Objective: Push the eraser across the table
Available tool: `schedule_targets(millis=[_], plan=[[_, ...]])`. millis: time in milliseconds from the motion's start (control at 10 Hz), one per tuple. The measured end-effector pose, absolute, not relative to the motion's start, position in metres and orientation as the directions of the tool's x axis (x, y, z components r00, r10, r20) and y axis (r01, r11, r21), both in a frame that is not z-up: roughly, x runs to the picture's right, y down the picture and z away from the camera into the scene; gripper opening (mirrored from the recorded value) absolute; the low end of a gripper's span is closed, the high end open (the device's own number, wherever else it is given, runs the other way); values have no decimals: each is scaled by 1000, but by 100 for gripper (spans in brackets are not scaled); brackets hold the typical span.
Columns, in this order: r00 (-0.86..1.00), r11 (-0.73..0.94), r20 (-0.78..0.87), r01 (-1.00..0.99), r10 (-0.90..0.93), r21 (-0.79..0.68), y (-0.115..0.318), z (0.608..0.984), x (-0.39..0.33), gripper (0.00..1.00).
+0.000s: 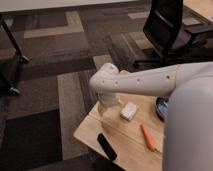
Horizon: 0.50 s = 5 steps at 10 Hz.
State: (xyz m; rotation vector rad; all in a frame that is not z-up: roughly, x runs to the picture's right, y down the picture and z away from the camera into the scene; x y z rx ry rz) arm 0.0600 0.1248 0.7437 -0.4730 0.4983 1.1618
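The eraser (pixel 129 111) is a small white block lying on the light wooden table (pixel 125 145), toward its far left part. My gripper (pixel 108 104) hangs down from the white arm's wrist (pixel 106 80) over the table's left far edge, just left of the eraser and apart from it. The arm reaches in from the right and hides the right side of the table.
A black flat object (pixel 106 146) lies at the table's near left edge. An orange pen-like thing (pixel 148 137) lies right of it. A blue item (pixel 161 107) sits partly behind my arm. A black office chair (pixel 167 30) stands behind the table on patterned carpet.
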Motion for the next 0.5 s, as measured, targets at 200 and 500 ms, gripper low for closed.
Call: schedule_targets(millis=[200,500], plan=[[288,319,-621,-946,729,-64,136,729,74,65],[290,321,-621,-945,729,-65,137,729,74,65]])
